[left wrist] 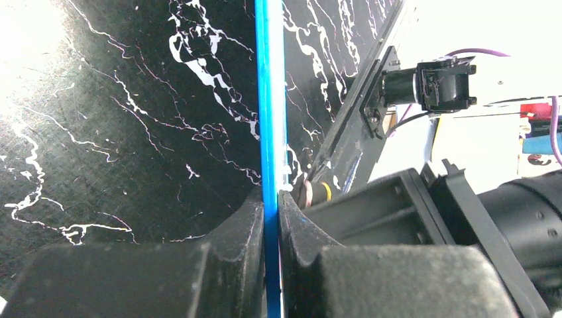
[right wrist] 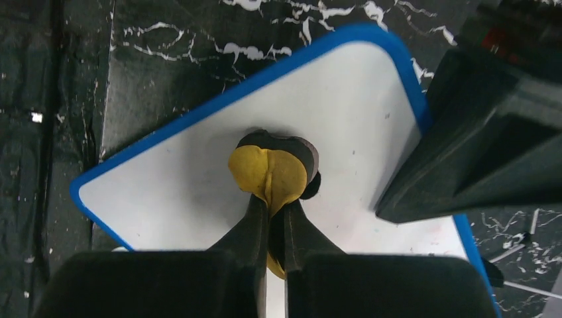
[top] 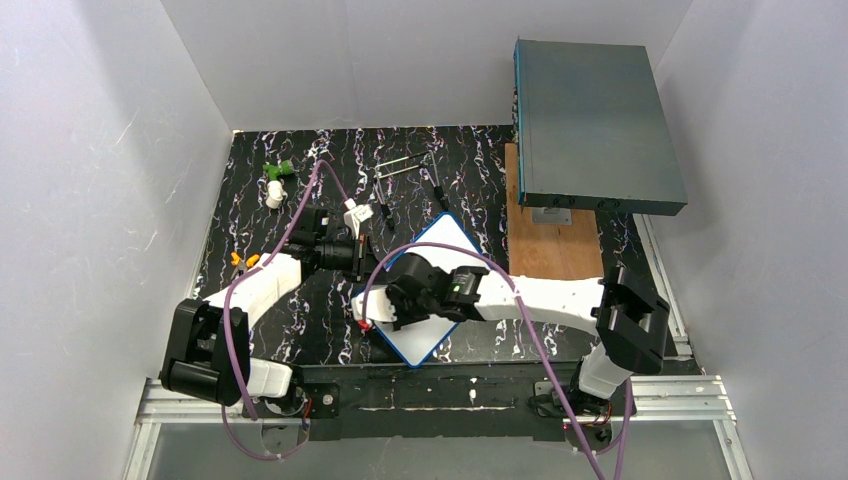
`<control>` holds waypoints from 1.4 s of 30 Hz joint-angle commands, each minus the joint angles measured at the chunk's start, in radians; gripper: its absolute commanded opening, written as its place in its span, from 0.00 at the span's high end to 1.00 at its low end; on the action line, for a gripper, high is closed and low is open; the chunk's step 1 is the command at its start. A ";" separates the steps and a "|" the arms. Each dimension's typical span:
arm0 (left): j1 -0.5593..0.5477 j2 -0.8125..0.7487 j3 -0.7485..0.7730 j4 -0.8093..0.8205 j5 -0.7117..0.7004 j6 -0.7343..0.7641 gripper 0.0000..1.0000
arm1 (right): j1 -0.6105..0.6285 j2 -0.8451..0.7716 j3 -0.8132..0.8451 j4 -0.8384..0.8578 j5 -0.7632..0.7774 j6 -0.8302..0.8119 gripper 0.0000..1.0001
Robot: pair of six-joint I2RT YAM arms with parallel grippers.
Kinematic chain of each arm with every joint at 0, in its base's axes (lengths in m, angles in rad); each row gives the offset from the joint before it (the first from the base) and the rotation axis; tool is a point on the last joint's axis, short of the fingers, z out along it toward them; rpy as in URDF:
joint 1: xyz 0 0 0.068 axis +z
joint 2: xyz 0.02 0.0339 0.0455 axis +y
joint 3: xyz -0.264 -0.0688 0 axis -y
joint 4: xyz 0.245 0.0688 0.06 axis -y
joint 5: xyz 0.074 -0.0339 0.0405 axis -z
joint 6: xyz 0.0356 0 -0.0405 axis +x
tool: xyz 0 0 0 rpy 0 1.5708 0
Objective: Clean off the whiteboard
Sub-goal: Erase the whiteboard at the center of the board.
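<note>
Plainly, the whiteboard (top: 437, 248) was near the middle of the top view, turned corner-up like a diamond and held up above the black marbled worktop (top: 470, 170), with both arms reaching in over it. The left hand (left wrist: 270, 199) was clamped on the board's blue frame (left wrist: 269, 99), its jaws pressed to either side of the thin edge. The right hand (right wrist: 276, 207) was shut tight on a yellow wiping pad (right wrist: 265, 169), and the pad sat on the white face (right wrist: 199, 165) about mid-board. I took the step in hand to be the wiping itself. To do it well, I judged, the pad wanted steady pressure and overlapping strokes, stopping short of the frame so it would not catch on the rim. The left grip needed to stay firm, since a board held in the air by that hand alone would likely tilt or swivel under sideways rubbing. The two arms were close together over the board, so strokes toward the left hand's side called for care. On the part of the face that showed I could make out no clear writing, though much of it was hidden under the arms.
</note>
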 commanded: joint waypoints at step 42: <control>-0.027 -0.112 -0.019 0.061 0.084 0.067 1.00 | -0.352 -0.386 -0.340 -0.150 -0.382 -0.143 0.99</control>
